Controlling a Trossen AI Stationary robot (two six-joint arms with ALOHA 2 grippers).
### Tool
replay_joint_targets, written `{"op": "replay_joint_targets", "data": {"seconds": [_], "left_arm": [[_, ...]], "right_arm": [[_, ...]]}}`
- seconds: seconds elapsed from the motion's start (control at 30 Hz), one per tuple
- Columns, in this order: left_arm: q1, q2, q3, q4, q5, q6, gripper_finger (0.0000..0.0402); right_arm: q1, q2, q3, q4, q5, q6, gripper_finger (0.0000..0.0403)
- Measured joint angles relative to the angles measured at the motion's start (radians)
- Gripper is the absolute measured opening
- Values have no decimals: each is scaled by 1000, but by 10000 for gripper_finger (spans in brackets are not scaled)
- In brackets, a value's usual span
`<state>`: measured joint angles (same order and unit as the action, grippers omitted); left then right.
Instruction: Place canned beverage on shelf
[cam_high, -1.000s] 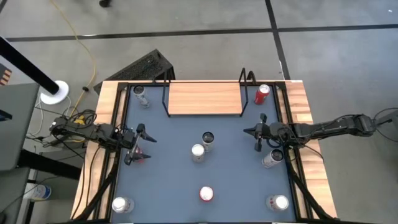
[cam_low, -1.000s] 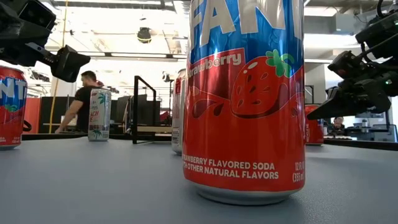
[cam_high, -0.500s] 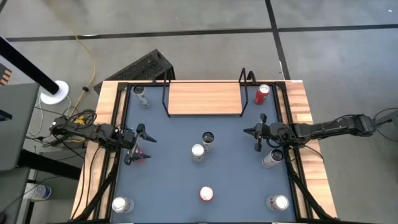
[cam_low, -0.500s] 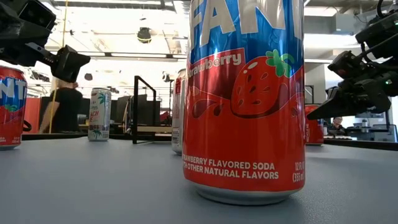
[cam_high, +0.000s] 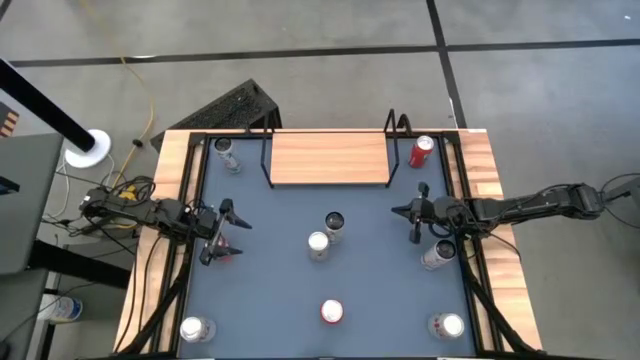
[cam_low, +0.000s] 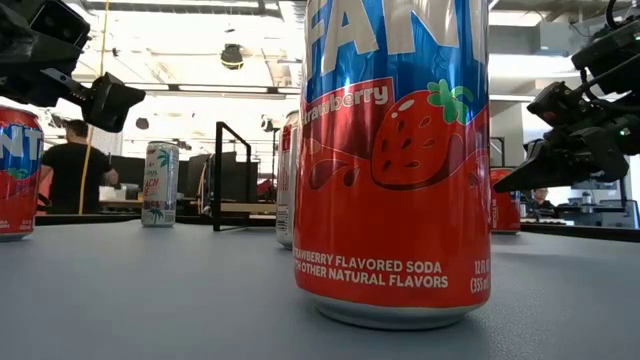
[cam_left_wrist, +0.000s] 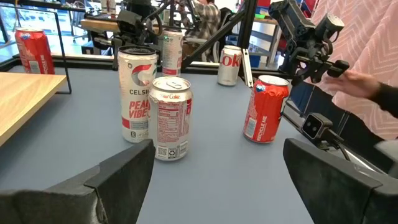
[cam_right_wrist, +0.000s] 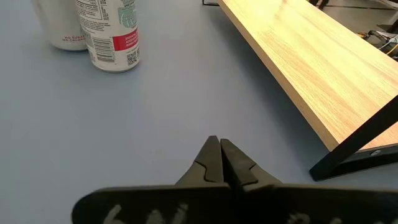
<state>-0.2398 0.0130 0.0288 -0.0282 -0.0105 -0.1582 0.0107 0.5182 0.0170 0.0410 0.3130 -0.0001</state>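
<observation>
I see the shelf (cam_high: 329, 158) at the far edge of the blue table (cam_high: 270, 300), in the middle between the two side rims. Its wooden board lies flat on a black wire frame, and its long axis runs from left to right across the table. The top of the board is bare.

All cans stand upright on the table surface. A red can (cam_high: 421, 151) is just beside the right end of the shelf, and a silver can (cam_high: 227, 154) is near its left end. Two cans stand close together at the table centre: a dark-topped can (cam_high: 334, 223) and a white can (cam_high: 318, 244). A red strawberry soda can (cam_high: 331, 312) stands near the front edge, very close to the low camera. Two more silver cans are in the front corners, one left (cam_high: 193, 328) and one right (cam_high: 447, 325).

My left gripper (cam_high: 222, 231) hangs over the left side of the table with its fingers spread wide; it grasps nothing, and a red can shows partly below it. My right gripper (cam_high: 417, 213) is over the right side, fingers pressed together and empty, pointing toward the centre. Another silver can (cam_high: 437, 254) stands just beside the right arm.

In the low view a person (cam_low: 70, 165) stands in the room behind the table.
</observation>
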Motion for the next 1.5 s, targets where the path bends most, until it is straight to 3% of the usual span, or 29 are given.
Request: {"op": "replay_joint_targets", "data": {"seconds": [0.3,0.6,0.8,0.97,1.1,1.27,1.37,1.5], "left_arm": [[0,0,0,0,0,-203,345],[0,0,-1,45,-90,-141,345],[0,0,-1,52,-309,-62,345],[0,0,-1,137,-462,12,345],[0,0,-1,210,-455,76,345],[0,7,-1,284,-450,84,345],[0,39,-1,357,-404,70,345],[0,135,-1,494,-320,66,345]], "right_arm": [[0,0,0,0,0,0,0],[0,0,-1,20,0,0,0],[-28,0,-3,187,28,-84,0],[-63,0,-2,438,3,-306,0],[-66,6,-2,674,-47,-498,0],[-66,22,10,917,-283,-606,0],[-66,38,76,898,-360,-583,0],[-53,104,216,715,-371,-527,0]]}}
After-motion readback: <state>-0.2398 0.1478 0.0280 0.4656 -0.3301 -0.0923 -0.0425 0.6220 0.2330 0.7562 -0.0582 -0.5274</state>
